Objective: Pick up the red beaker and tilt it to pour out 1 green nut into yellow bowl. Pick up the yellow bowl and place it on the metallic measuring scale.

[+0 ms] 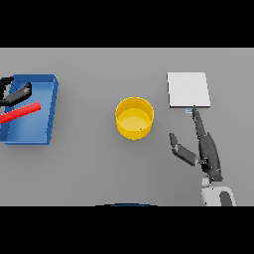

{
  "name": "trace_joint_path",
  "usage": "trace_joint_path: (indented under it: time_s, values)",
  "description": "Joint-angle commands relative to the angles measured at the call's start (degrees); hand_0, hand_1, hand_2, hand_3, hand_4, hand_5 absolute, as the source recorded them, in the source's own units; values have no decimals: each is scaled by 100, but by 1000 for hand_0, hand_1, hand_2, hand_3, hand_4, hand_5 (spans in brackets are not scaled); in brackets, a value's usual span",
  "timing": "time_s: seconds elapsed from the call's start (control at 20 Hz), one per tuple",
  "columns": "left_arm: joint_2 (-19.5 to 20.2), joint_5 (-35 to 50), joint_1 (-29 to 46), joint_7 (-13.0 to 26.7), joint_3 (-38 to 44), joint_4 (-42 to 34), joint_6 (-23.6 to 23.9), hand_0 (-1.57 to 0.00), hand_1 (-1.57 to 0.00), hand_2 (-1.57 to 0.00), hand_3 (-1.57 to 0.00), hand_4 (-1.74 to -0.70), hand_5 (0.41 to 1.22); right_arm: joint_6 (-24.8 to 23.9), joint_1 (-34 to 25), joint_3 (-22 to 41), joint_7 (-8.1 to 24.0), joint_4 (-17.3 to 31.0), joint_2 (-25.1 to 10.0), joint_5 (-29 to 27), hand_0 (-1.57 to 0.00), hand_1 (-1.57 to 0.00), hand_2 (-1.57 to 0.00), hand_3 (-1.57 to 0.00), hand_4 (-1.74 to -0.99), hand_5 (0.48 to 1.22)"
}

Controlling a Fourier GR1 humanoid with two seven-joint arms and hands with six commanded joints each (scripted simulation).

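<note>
The yellow bowl (134, 117) stands upright at the middle of the table, and I see no nut inside it. The red beaker (21, 112) shows as a slanted red bar over the blue bin (47, 85) at the far left. My left hand (16, 95) sits right beside the beaker's upper side, half cut off by the picture's edge. The metallic scale (188, 90), a pale square plate, lies at the upper right. My right hand (207, 149) is open just below the scale, fingertips reaching its front edge, thumb spread toward the bowl.
The blue bin has raised walls and takes up the left edge of the table. Bare grey table lies between the bin, the bowl and the scale.
</note>
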Motion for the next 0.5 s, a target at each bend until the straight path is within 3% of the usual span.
trace_joint_path:
  time_s: [0.0, 0.3, 0.4, 0.45]
  values:
    - [-20, -3, 16, -41, -11, -29, 21, -195, -158, -160, -151, -802, 679, 4, -22, 36, 164, 39, 58, 13, 1, 1, 1, 1, -1188, 668]
    - [-159, 60, -64, -397, 188, 135, 252, -50, -41, -41, -39, -786, 671, -104, -103, 184, 276, 97, -22, 449, 1, 1, 1, 1, -1198, 662]
    - [-174, 44, -90, -496, 213, 161, 296, -32, -26, -26, -24, -780, 679, 160, -335, 267, 178, 130, -155, 421, 1, 1, 1, 1, -1162, 694]
    - [-181, 16, -97, -447, 178, 125, 317, -25, -20, -21, -19, -776, 685, 297, -559, 281, 221, 199, -304, 466, 1, 1, 1, 1, -1180, 708]
